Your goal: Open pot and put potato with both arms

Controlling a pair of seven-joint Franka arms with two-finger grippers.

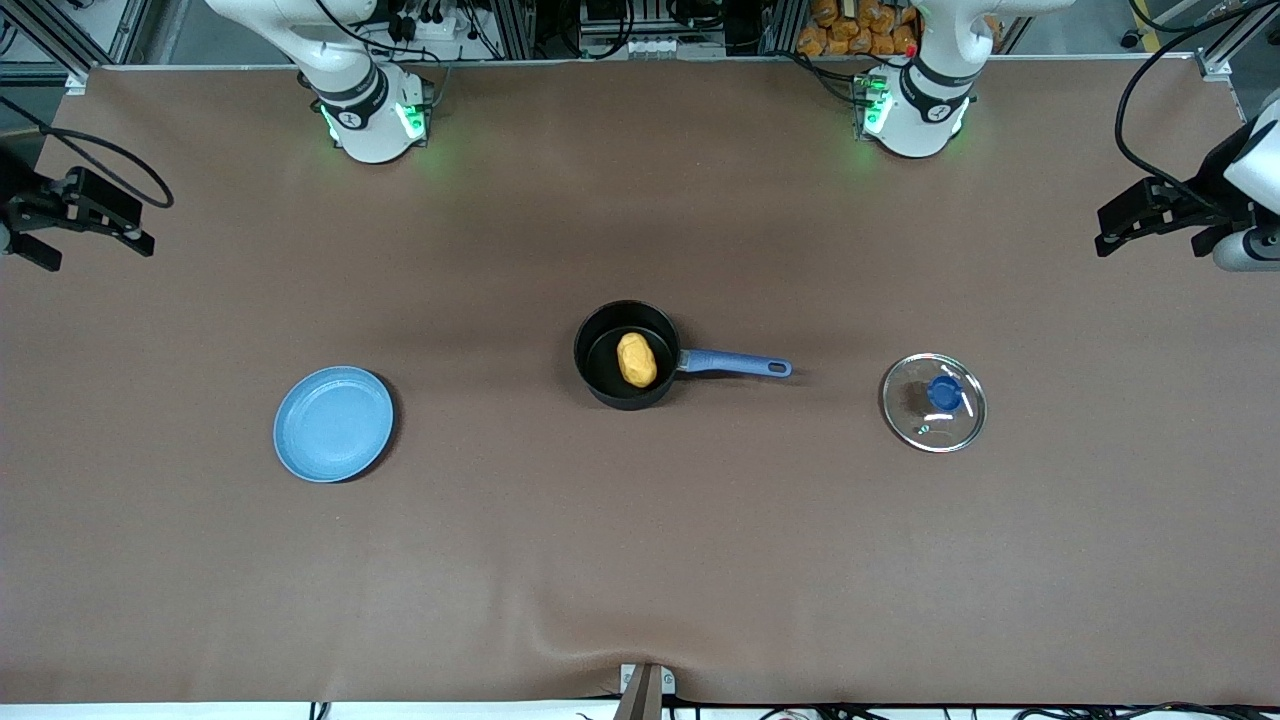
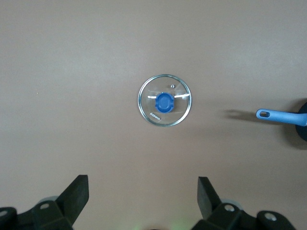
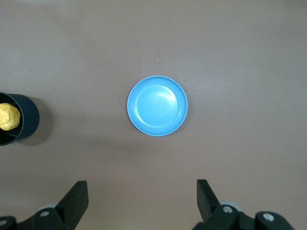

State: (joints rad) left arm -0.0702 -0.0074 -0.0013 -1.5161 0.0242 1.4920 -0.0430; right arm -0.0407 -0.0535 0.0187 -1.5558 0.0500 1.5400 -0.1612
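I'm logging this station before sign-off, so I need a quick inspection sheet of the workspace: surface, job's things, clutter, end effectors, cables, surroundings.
Surface: brown table cover, slightly rippled at the edge nearest the front camera.
Job's things: pot mid-table, uncovered; potato lies inside it; pot handle points toward the left arm's end.
Clutter: glass lid flat on the table toward the left arm's end; blue plate with nothing on it toward the right arm's end.
End effectors: left end effector open above the lid; right end effector open above the plate; both arms wait.
Cables: black cables loop at both table ends.
Surroundings: metal frame and equipment past the bases.
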